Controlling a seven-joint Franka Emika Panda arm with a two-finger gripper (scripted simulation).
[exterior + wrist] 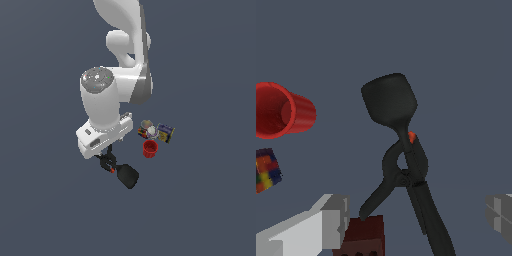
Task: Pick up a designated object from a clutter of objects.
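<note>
Spatula (390, 102), black, lies flat on the grey floor (466, 75) directly under the wrist camera: thin handle running up between the two fingers, broad rounded-square blade at the far end. Nothing is clamped on it.

Gripper (418, 220): stands wide. One grey fingertip (331, 220) shows at one edge of the wrist view, the other at the opposite edge; both are apart from the handle, which sits in the gap between them.

Dark red block (363, 235): just beside the nearer fingertip, at the close end of the handle. Contact with the fingertip cannot be judged.

Black clamp (398, 170): crosses the spatula handle partway along, overlapping or touching it; one red tip shows just below the blade neck. Which item lies on top cannot be told.

Red cup (281, 110): standing upright in the wrist view, open mouth facing the camera, well apart from the blade.

Multicoloured block (266, 170): partly cut off at the frame edge, near the cup.

Exterior view: white arm (102, 100) hangs over the handle end, hiding most of it; the blade (128, 175) sticks out below the hand. Farther off, toward the exterior view's right, the cup (150, 148), a blue-yellow box (165, 132) and small cans (147, 127) sit close together.
</note>
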